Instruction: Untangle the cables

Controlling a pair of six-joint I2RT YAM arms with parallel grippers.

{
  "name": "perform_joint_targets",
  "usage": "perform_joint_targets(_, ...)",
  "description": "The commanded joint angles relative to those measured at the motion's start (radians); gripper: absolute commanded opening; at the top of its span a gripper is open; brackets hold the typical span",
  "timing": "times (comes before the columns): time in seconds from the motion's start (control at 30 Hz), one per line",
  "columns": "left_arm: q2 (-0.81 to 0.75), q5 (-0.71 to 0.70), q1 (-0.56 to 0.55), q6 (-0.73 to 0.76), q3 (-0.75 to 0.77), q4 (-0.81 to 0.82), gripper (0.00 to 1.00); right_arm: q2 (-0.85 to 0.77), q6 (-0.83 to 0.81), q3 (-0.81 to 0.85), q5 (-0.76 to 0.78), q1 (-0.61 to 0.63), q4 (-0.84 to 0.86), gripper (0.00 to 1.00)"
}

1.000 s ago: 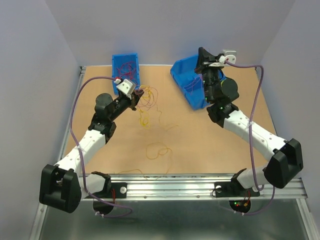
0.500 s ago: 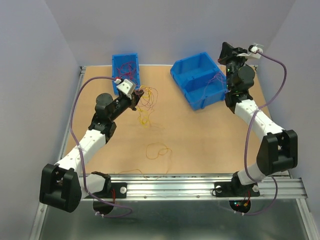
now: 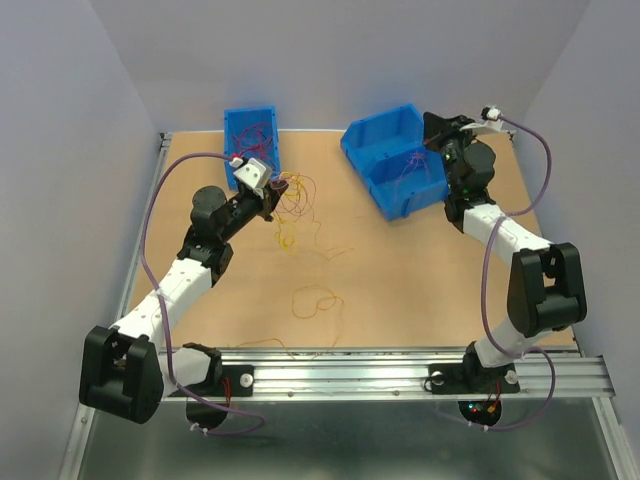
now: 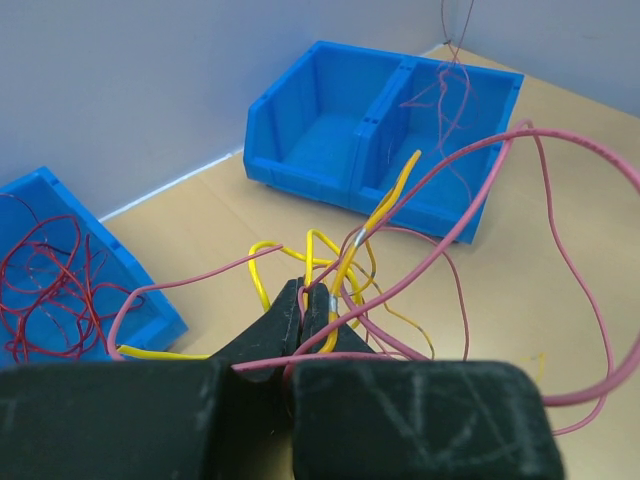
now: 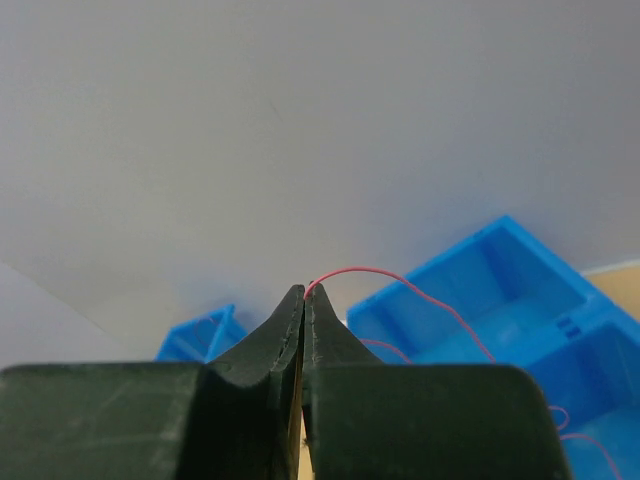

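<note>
My left gripper (image 3: 272,196) is shut on a tangle of dark red and yellow cables (image 3: 296,200) beside the left blue bin (image 3: 252,135). In the left wrist view the jaws (image 4: 306,300) pinch red and yellow strands (image 4: 345,262) that loop out toward the two-compartment blue bin (image 4: 385,140). My right gripper (image 3: 432,128) is raised at the far right edge of that bin (image 3: 395,160). It is shut on one thin red cable (image 5: 400,285) that arcs down into the bin (image 5: 500,290). Its tips show in the right wrist view (image 5: 304,292).
The left bin holds several dark red cables (image 4: 50,285). A yellow strand (image 3: 288,238) and an orange loop (image 3: 315,300) lie loose on the tan table. More thin strands lie near the front rail (image 3: 280,347). Grey walls enclose the table.
My right arm swung right, off the top of the two-compartment bin, then came back a little toward its right edge, still pinching the red cable. The left arm has not moved.
</note>
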Motion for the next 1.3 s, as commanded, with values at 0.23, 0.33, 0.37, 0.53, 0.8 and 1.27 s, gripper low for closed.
perform_joint_targets(0.23, -0.001, 0.015, -0.002, -0.003, -0.002, 0.058, 0.00, -0.002, 0.010, -0.203, 0.126, 0.000, 0.082, 0.01)
perform_joint_targets(0.33, -0.001, 0.015, -0.002, -0.001, -0.002, 0.058, 0.00, -0.002, -0.010, -0.217, 0.104, 0.000, 0.079, 0.15)
perform_joint_targets(0.37, 0.000, 0.015, -0.002, -0.003, -0.002, 0.058, 0.00, 0.002, -0.016, -0.211, 0.103, 0.000, 0.065, 0.20)
perform_joint_targets(0.53, -0.003, 0.015, -0.002, -0.001, -0.003, 0.058, 0.00, 0.002, -0.033, -0.141, 0.118, 0.002, -0.073, 0.49)
perform_joint_targets(0.8, -0.003, 0.015, -0.004, 0.002, -0.003, 0.058, 0.00, -0.012, -0.168, 0.065, 0.110, 0.080, -0.609, 0.71)
perform_joint_targets(1.27, -0.006, 0.008, -0.004, 0.008, -0.003, 0.056, 0.00, 0.065, -0.197, 0.166, 0.132, 0.117, -0.860, 0.66)
